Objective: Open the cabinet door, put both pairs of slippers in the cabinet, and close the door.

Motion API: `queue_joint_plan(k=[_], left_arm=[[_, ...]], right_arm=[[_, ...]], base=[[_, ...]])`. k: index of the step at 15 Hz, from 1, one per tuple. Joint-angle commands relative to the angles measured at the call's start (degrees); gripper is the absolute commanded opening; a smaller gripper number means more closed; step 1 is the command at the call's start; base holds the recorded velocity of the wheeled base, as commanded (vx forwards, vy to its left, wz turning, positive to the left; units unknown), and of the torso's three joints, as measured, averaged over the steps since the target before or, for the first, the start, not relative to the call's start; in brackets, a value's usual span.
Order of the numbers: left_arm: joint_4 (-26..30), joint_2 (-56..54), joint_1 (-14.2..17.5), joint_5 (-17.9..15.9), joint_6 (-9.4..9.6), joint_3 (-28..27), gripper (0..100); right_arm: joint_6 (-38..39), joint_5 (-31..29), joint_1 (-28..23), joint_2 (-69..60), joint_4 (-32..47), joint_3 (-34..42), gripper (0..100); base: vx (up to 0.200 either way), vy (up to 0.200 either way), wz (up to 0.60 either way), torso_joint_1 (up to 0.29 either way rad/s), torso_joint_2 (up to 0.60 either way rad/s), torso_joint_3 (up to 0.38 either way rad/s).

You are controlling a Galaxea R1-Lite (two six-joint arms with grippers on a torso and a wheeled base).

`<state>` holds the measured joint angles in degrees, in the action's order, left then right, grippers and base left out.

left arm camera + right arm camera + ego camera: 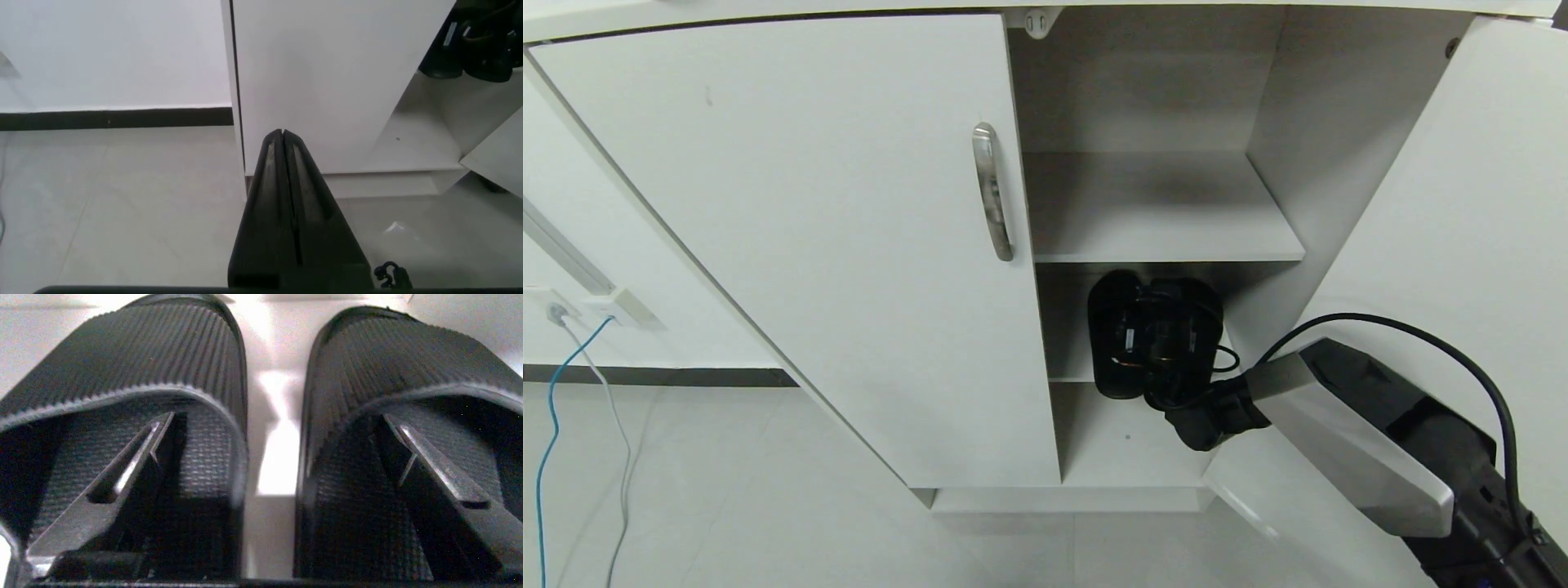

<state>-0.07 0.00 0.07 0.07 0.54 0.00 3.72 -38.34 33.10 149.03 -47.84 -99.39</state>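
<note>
A pair of black slippers (1156,327) is shown on the middle shelf (1066,355) of the white cabinet (1331,122), at the centre of the head view, left of the open door (1462,212). The right gripper (278,420) is spread wide, one of its fingers (433,469) inside each slipper. The left gripper (282,139) is held pressed together over the pale tiled floor (122,204).

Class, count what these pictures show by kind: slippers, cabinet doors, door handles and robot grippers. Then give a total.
Slippers: 2
Cabinet doors: 2
Door handles: 1
Grippers: 2 (left gripper, right gripper)
Total: 7
</note>
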Motion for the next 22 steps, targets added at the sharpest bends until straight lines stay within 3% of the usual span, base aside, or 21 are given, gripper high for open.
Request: queue_joint_plan(k=[1, 12, 18, 22], left_arm=[[0.0, 0.1, 0.0, 0.0, -0.01, 0.0, 0], [0.0, 0.1, 0.0, -0.3, -0.01, 0.0, 0], [0.0, 0.1, 0.0, -0.4, -0.01, 0.0, 0], [0.0, 0.1, 0.0, -0.4, -0.54, 0.0, 0]], right_arm=[[0.0, 0.0, 0.7, -3.6, -1.3, 5.2, 100], [0.2, -3.1, 10.2, -26.7, -15.1, 45.0, 100], [0.2, -4.6, 11.6, -28.2, -21.1, 52.9, 100], [0.1, -4.6, 12.0, -28.9, -21.3, 53.6, 100]], base=[[0.000, 0.000, 0.00, 0.000, 0.00, 0.000], [0.000, 0.000, 0.00, 0.000, 0.00, 0.000], [0.000, 0.000, 0.00, 0.000, 0.00, 0.000], [-0.200, 0.000, 0.00, 0.001, 0.00, 0.000]])
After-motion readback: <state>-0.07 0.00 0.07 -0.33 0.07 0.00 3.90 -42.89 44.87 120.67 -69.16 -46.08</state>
